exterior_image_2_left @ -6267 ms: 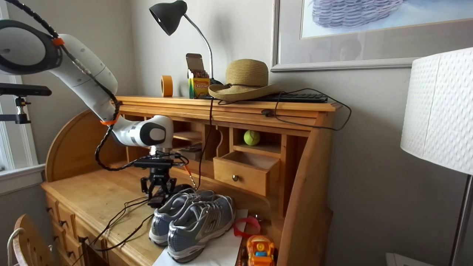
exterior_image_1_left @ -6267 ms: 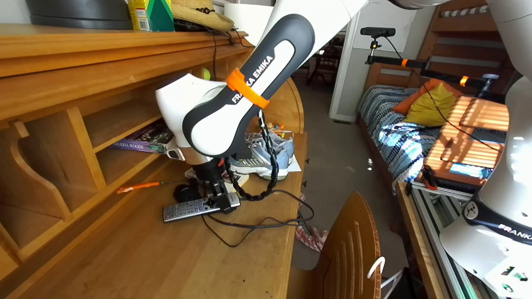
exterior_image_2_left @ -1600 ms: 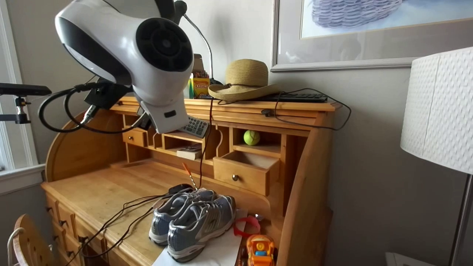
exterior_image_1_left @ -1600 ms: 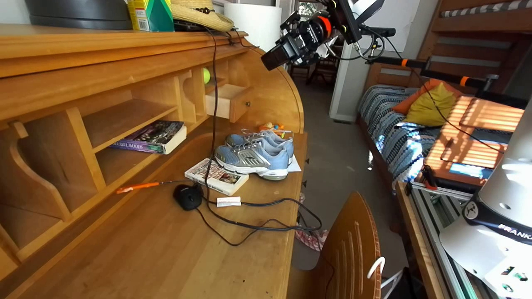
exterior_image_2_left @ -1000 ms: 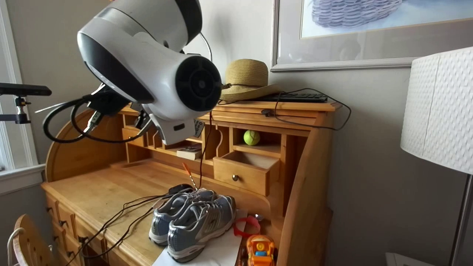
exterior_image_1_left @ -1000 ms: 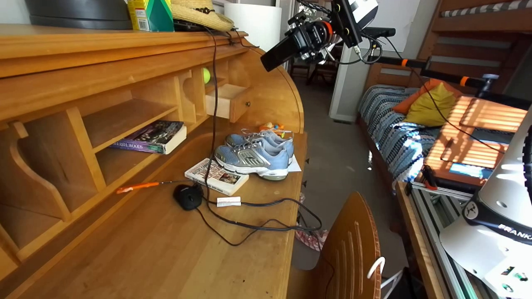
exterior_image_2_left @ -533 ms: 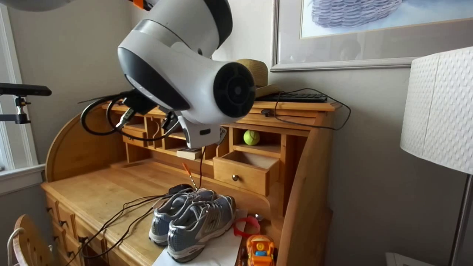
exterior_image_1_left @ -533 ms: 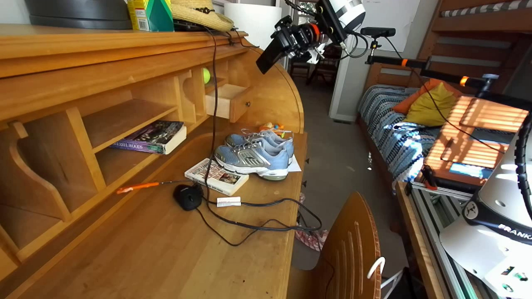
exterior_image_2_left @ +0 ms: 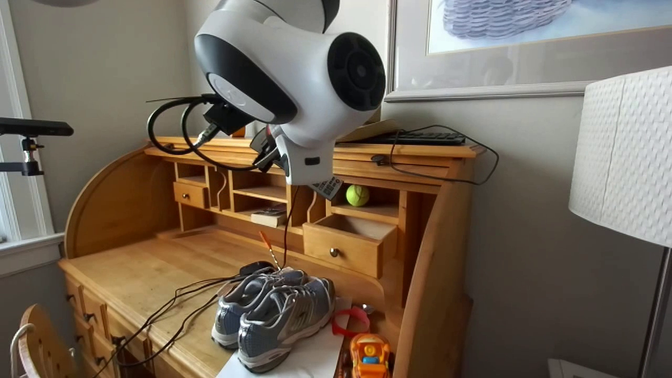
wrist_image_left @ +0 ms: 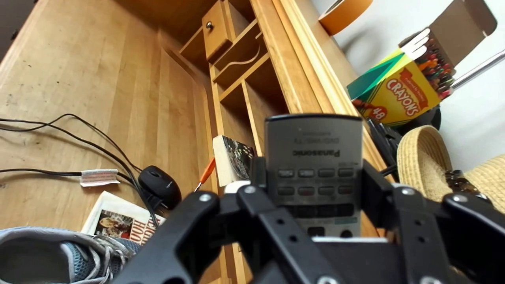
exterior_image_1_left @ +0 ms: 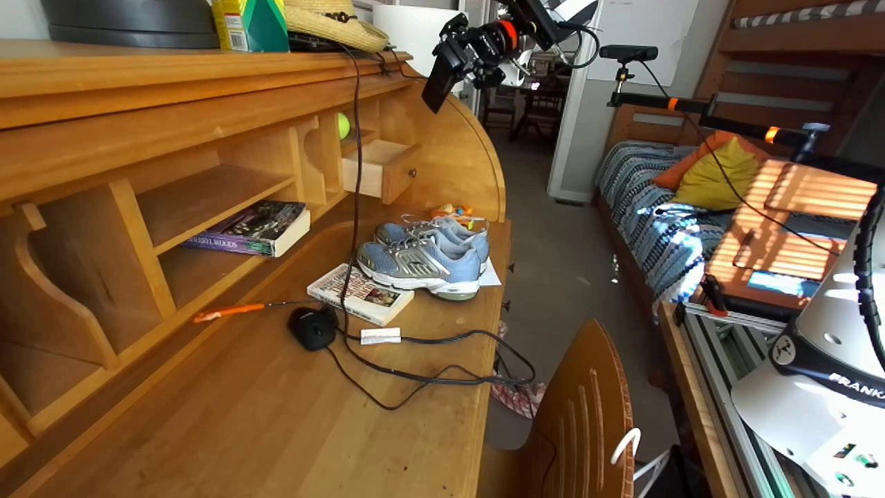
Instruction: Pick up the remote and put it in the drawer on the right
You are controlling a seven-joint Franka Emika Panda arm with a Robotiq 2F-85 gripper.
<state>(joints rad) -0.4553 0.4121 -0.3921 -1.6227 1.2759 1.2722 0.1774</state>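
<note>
Pinched between the jaws, the remote [wrist_image_left: 314, 175] should be lowered end-first into the open drawer [exterior_image_2_left: 350, 252] before being released.

The remote [wrist_image_left: 314, 157] is held in the gripper [wrist_image_left: 315, 181]; in an exterior view, the ball [exterior_image_2_left: 357, 196] is tucked above the right-hand drawer [exterior_image_2_left: 354, 255], shoes [exterior_image_2_left: 286, 320] planted on the desk [exterior_image_2_left: 152, 278] below, toy car [exterior_image_2_left: 370, 352] parked to their right.

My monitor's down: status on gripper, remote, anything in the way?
Gripper closed on remote. Held aloft, not yet in open drawer. Black cord hanging near drawer, possible snag.
</note>
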